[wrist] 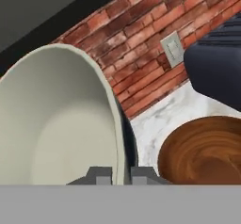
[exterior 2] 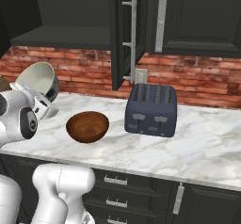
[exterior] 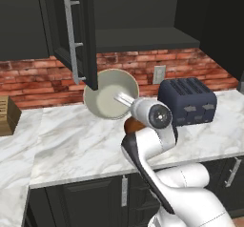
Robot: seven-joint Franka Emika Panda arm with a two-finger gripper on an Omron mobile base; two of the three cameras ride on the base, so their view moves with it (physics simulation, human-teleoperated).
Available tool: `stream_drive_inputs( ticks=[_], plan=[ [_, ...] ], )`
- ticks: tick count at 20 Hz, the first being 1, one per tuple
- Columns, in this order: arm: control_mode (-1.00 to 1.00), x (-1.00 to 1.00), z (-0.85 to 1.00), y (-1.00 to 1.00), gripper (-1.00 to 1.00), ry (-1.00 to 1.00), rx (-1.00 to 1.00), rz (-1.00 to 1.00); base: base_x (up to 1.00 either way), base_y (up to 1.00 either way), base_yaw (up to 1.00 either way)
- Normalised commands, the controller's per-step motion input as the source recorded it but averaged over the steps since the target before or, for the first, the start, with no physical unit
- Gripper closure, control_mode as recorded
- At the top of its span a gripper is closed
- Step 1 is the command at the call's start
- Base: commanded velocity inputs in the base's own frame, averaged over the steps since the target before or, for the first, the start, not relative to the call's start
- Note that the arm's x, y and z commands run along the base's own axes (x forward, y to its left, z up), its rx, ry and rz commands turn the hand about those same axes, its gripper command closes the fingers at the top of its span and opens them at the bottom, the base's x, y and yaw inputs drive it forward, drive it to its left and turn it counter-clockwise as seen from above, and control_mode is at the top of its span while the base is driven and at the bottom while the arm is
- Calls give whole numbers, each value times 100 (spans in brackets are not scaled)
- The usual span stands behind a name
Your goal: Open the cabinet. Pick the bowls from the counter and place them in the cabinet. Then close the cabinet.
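My gripper is shut on the rim of the cream-white bowl, which it holds tilted on edge above the counter. The same bowl hangs at the left of the right base view, and my gripper is just below it. The reddish-brown wooden bowl sits upright on the marble, under and right of the lifted bowl. It is partly hidden behind my arm in the left base view. The black cabinet above is open. Its left door and right door swing out toward me.
A dark blue toaster stands on the counter right of the wooden bowl. A wall outlet is set in the brick backsplash. A wooden knife block is at the far left. The open left door's lower edge hangs close above the lifted bowl.
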Motion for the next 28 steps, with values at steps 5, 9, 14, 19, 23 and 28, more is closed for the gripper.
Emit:
stream_drive_inputs(
  ticks=[5, 9, 14, 19, 23, 28],
  plan=[
    [-100, -26, 88, -20, 100, 4, 14, -25, 0, 0, 0],
    [-100, -38, 23, -17, 100, 1, 8, 0, 0, 0, 0],
    [-100, -77, 98, -49, 100, 16, 27, 0, 0, 0, 0],
    [-100, -33, 100, -35, 100, 26, 27, 0, 0, 0, 0],
    [-100, 0, 15, 0, 100, 1, 2, 0, 0, 0, 0],
    [-100, 15, 44, 12, 100, 4, 0, 0, 0, 0, 0]
  ],
)
